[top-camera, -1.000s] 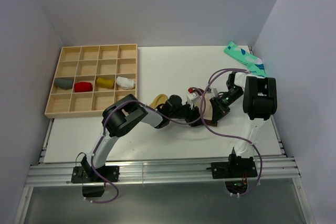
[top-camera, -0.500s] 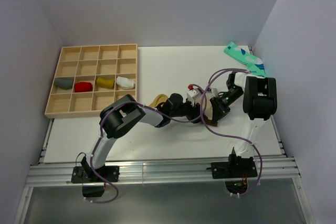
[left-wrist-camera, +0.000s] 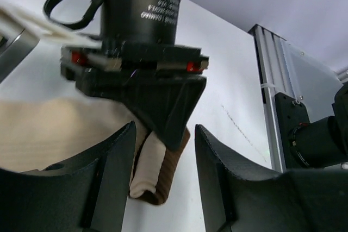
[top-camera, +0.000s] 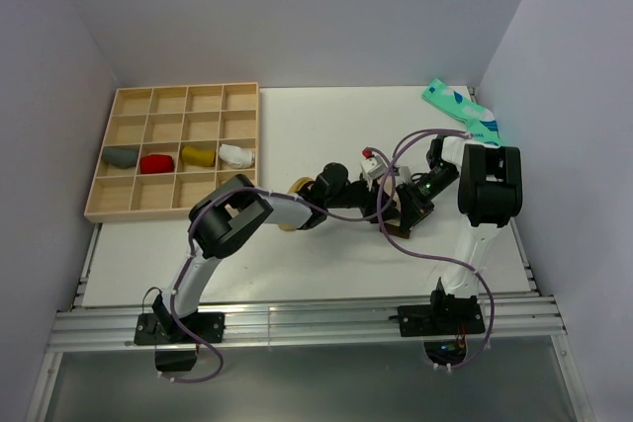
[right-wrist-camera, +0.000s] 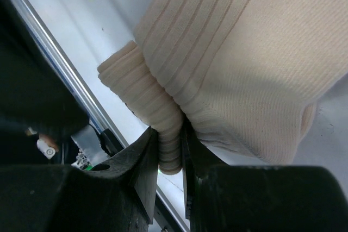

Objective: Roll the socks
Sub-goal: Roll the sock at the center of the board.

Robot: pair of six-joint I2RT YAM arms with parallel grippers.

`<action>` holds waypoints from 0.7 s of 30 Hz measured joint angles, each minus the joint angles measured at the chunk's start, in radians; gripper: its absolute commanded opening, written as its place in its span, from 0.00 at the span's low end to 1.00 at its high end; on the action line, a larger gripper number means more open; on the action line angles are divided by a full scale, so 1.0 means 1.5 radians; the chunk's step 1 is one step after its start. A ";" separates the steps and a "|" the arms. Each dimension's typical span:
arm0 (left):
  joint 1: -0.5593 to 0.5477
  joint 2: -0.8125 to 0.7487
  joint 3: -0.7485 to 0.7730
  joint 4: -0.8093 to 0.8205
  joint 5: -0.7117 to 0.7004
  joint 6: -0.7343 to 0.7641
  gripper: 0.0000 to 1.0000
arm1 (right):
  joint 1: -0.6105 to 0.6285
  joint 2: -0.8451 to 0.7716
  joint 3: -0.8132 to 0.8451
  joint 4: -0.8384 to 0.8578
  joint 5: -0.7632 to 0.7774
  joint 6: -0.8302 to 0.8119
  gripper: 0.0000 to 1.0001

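From above, I see the soft, ribbed beige sock with a brown band [top-camera: 394, 216] on the white table [top-camera: 297, 135]. Left wrist: the left gripper [left-wrist-camera: 164, 134] has its jaws part open and empty, with the sock's folded end beyond them. Right wrist: the right gripper [right-wrist-camera: 169, 134] has its jaws pinching a ribbed fold.

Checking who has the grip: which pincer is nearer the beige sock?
Right. The right pincer is shut on a fold of the beige sock; the left pincer is open, its fingers raised clear of the sock with nothing between them.
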 measured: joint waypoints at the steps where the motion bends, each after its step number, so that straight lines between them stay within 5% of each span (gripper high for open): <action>1: 0.000 0.006 0.011 -0.001 0.010 0.000 0.52 | 0.000 0.000 0.000 0.000 0.000 0.000 0.19; 21: 0.005 0.067 0.009 0.002 0.064 -0.017 0.48 | 0.000 0.000 0.015 -0.001 0.012 0.006 0.18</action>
